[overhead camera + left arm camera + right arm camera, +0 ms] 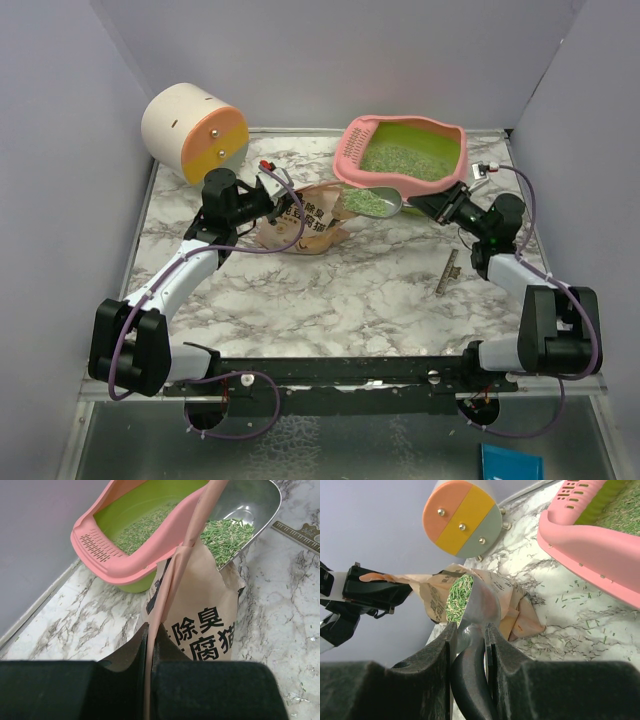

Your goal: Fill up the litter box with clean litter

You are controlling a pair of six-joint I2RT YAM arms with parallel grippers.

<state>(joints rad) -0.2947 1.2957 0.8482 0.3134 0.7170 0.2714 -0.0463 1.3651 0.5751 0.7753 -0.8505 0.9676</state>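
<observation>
The litter box, pink slotted rim and lime-green basin, stands at the back right with clean litter spread inside; it also shows in the left wrist view and the right wrist view. My right gripper is shut on the black handle of a grey metal scoop loaded with litter, held beside the mouth of the beige printed bag. In the right wrist view the gripper clamps the scoop. My left gripper is shut on the bag's upper edge, holding it up.
A cream-and-orange cylinder lies at the back left. A thin metal strip lies on the marble right of centre. Loose granules are scattered on the table near the box. Grey walls close in on three sides.
</observation>
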